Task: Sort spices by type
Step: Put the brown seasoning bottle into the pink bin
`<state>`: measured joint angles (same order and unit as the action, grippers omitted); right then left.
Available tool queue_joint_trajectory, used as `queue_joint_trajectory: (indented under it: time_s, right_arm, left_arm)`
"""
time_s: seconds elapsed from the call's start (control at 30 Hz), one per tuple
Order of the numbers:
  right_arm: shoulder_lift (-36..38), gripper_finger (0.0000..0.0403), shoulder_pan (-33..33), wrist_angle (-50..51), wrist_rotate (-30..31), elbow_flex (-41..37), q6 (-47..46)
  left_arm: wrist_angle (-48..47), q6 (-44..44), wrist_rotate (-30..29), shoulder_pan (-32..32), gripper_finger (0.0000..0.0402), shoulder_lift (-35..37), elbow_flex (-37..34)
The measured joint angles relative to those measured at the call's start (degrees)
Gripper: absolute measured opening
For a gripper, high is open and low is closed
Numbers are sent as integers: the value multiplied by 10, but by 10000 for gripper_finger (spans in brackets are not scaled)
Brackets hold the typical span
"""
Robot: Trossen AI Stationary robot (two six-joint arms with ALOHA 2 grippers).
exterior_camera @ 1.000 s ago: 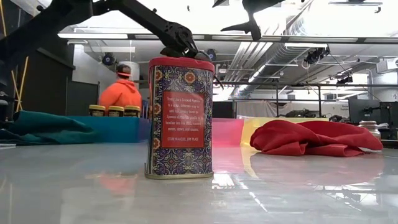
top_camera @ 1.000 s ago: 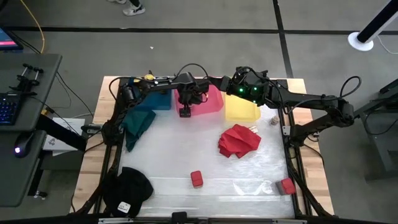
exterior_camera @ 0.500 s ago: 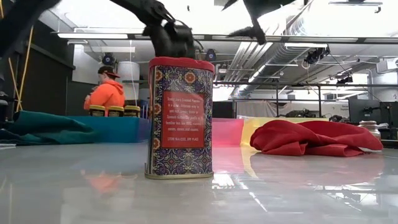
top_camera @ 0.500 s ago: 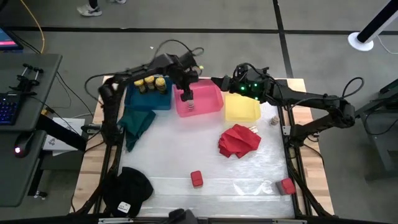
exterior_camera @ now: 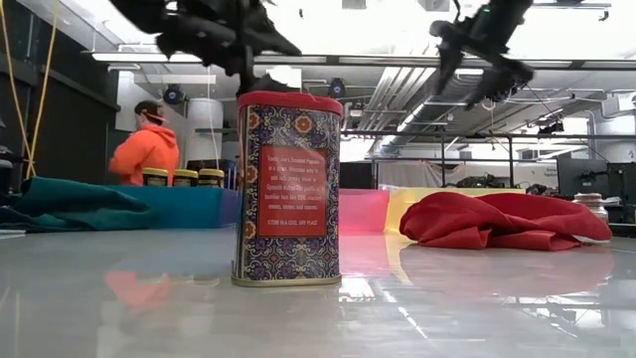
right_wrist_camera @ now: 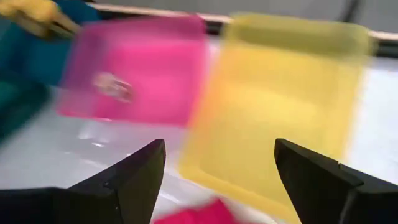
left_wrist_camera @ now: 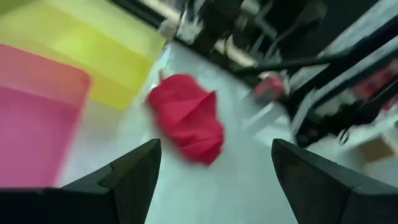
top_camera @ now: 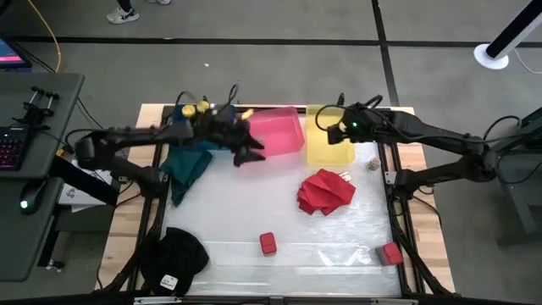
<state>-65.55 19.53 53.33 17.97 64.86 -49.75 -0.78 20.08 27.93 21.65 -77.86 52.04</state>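
Partly behind the left arm (top_camera: 135, 140), the blue bin's (top_camera: 182, 140) jars (top_camera: 201, 108).

Two dark, slender jointed arms, black cables looping off their links. The right arm shows small green lights glowing near its wrist. Left gripper (left_wrist_camera: 214, 180): two broad, matte black fingers with angled edges. Right gripper (right_wrist_camera: 217, 180): the same black wedge-shaped fingers.

The left arm (top_camera: 152, 135) hides most of the blue bin (top_camera: 182, 140); both wrist views are motion-blurred.
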Motion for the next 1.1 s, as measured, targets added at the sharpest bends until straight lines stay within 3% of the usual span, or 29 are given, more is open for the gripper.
queue_joint_trajectory:
  time_s: [0.13,0.23,0.4,0.63,0.77,0.97,1.1]
  right_arm:
    - [6,296,0,105,14,0,-37]
    - [6,296,0,193,24,0,-82]
    - [6,296,0,260,43,-1,-126]
    - [3,281,0,286,43,-1,-134]
    - [-2,214,0,344,42,-1,-150]
    - [-3,31,0,350,12,-70,-181]
    - [-4,22,3,286,-29,-164,-202]
  left_arm:
    - [148,87,-65,-51,294,43,-84]
    - [202,141,-92,-73,294,52,-106]
    - [218,188,-102,-84,294,53,-110]
    - [218,129,-105,-83,294,53,-110]
    - [219,129,-106,-82,294,53,-110]
    - [220,144,-106,-87,294,53,-110]
    - [216,176,-106,-90,294,53,-110]
